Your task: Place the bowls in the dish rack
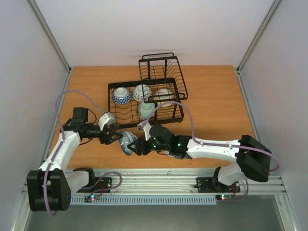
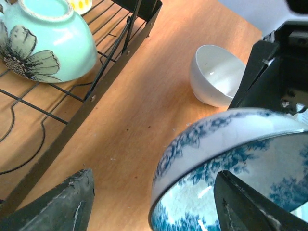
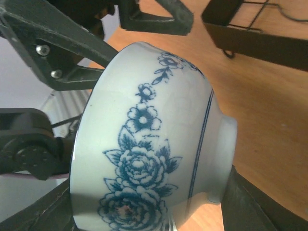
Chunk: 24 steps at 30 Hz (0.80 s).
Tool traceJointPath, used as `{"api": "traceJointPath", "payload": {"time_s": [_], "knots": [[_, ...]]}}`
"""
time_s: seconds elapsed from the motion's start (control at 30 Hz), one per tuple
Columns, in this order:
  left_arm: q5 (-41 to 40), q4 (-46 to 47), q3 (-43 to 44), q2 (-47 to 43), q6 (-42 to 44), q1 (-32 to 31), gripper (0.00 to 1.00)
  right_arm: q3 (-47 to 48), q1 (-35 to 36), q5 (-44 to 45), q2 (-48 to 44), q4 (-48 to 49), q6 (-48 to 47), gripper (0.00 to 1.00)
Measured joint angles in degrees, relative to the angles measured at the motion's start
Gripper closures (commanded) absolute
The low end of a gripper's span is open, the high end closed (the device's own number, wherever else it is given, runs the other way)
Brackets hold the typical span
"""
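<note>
Bearing dish rack [image 1: 126, 84]: orange tabletop [image 1: 216, 101]; pale walls [image 1: 29, 67]

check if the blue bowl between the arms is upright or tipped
Tipped on its side: right wrist view shows the bowl with rim left, foot right.

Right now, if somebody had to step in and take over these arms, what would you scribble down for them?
Left gripper: open, one finger inside the blue-and-white bowl.
Right gripper: shut on that bowl.
Done: pale green bowl and three other bowls sit in the dish rack.
To do: rack the held bowl, then the white bowl lying on the table.
</note>
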Motion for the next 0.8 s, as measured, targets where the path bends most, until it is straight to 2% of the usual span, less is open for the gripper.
{"api": "traceJointPath", "payload": {"time_s": [0.17, 0.3, 0.57, 0.8], "knots": [[-3.8, 6.8, -2.7, -2.9, -5.9, 0.0, 0.24, 6.6, 0.8, 6.8, -0.5, -11.6, -6.1, 0.99], [-9.2, 12.7, -4.8, -5.0, -11.4, 0.0, 0.23, 16.2, 1.3, 13.7, 1.2, -20.5, -11.4, 0.99], [-20.2, 22.2, -5.9, -5.0, -20.1, 0.9, 0.23, 39.6, 1.6, 29.6, 16.7, -36.0, -21.2, 0.99], [-24.4, 27.5, -6.0, -4.6, -26.3, 7.0, 0.23, 49.5, 1.6, 38.4, 28.7, -43.7, -27.5, 0.99]]}}
